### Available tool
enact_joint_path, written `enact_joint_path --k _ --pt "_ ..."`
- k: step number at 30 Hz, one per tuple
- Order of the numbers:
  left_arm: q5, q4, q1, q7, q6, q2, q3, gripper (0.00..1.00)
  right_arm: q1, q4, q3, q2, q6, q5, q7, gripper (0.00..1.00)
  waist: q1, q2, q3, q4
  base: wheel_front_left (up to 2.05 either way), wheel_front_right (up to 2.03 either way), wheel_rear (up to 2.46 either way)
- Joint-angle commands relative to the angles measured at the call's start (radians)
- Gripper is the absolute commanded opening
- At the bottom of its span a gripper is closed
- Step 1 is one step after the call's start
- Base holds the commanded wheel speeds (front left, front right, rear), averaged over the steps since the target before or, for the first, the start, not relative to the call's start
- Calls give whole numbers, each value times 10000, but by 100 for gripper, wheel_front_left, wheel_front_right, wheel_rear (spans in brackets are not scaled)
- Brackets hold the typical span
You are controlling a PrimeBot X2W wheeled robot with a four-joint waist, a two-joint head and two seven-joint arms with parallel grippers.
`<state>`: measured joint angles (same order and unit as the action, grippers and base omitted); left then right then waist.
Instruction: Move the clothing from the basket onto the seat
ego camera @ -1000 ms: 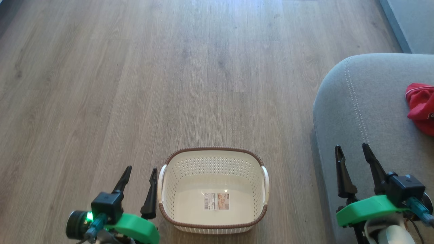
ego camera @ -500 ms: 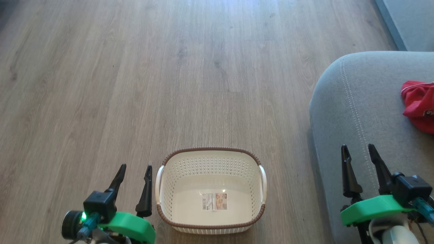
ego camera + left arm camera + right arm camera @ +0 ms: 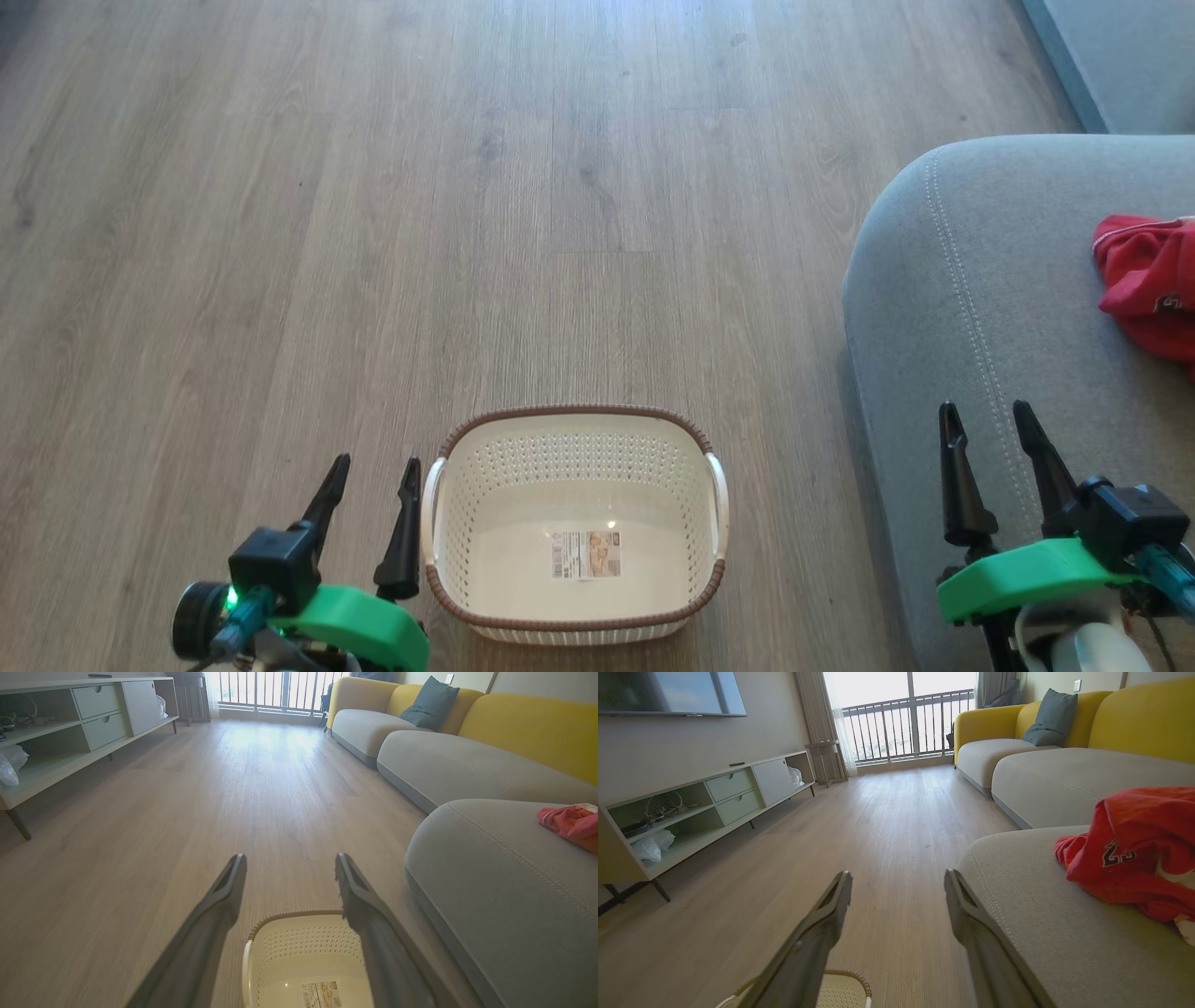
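Clothing (image 3: 1144, 280) rests on seat (image 3: 990, 308); left fingers (image 3: 403, 541) and right fingers (image 3: 957, 485) point forward, spread, empty.

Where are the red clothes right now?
The clothing lies on the seat at the head view's right edge, apart from the basket on the floor.

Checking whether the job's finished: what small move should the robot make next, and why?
Probably stop, no further grasp: the basket holds just its paper label, the red clothing lies on the seat, and the left gripper and right gripper are open, holding nothing.
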<state>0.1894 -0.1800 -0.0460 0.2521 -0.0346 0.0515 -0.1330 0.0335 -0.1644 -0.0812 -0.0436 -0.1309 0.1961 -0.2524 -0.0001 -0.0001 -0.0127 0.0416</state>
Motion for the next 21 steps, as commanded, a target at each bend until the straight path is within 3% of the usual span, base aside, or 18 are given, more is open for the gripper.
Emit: enact_joint_path --k 1,21 --pt "34 289 368 97 -57 -12 295 100 -401 259 244 -66 2 89 -93 100 1 1 1 -1 0 0 0" --pt "-124 406 398 97 -71 -13 228 100 -435 316 351 -66 2 25 -93 100 1 1 52 8 0 0 0"
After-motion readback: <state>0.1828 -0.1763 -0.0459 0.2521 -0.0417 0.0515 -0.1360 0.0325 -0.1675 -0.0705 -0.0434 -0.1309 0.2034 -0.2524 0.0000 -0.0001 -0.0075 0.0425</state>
